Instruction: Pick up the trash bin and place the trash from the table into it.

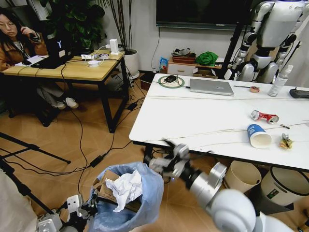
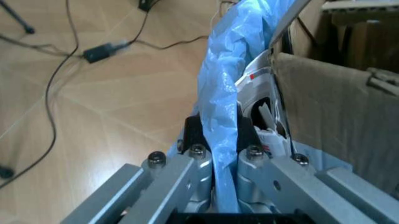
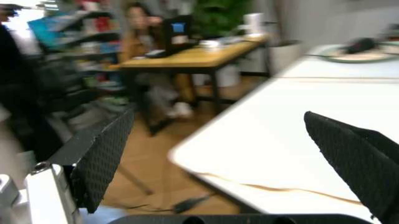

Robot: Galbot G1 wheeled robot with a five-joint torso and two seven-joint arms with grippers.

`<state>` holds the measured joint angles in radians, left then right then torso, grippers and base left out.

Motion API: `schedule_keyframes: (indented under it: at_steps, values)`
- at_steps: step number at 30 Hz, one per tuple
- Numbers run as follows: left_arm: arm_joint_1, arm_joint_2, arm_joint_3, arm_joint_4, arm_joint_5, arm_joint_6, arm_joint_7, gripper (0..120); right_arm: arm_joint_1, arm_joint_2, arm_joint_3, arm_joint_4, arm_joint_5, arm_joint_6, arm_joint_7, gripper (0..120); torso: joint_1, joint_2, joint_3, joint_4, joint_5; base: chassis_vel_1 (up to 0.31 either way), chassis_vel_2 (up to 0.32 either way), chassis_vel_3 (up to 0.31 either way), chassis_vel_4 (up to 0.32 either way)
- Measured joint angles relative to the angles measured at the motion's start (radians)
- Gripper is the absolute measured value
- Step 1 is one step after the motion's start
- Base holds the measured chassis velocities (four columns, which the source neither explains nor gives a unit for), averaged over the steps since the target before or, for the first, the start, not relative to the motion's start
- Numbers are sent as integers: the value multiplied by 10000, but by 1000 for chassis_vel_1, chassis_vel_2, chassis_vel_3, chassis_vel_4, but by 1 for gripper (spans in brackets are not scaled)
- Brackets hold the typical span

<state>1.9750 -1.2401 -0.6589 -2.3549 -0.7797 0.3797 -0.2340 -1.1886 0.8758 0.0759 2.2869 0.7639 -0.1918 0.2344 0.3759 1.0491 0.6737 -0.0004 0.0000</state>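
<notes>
White marble tabletop [image 1: 193, 116] carries a crushed red can [image 1: 264, 116] and paper cup [image 1: 258, 136]. Trash bin [image 1: 140, 203] hangs low beside it, left hand [image 2: 215, 140] pinched on its rim and blue liner; looks light but crinkly, slippery. Right hand [image 3: 218, 163] spread wide, empty. Bin's base is cut off.

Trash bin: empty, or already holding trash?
Holding trash: crumpled white tissue and brown cardboard sit inside the trash bin, whose bag rim the left gripper pinches.
</notes>
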Motion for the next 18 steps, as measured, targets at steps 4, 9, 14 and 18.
schedule_keyframes:
  at_steps: [4,9,14,18]
  values:
    - [-69,286,44,20,-18,-79,90,0,-566,281,1314,-955,-232,371,245,100,0,0,0,5,2,0,0,0,0]
    - [-272,623,237,218,-121,-88,10,0,-1549,715,2870,-1753,-674,639,337,100,0,0,0,-1,1,0,0,0,0]
    - [-415,1022,643,585,-180,-31,-169,0,-2517,1142,4380,-2155,-1076,1492,80,100,0,0,-1,2,-3,0,0,0,0]
    - [-430,1186,917,604,-316,-24,-169,0,-3341,1649,5611,-2249,-1658,2195,-344,100,0,0,-2,3,-1,0,0,0,0]
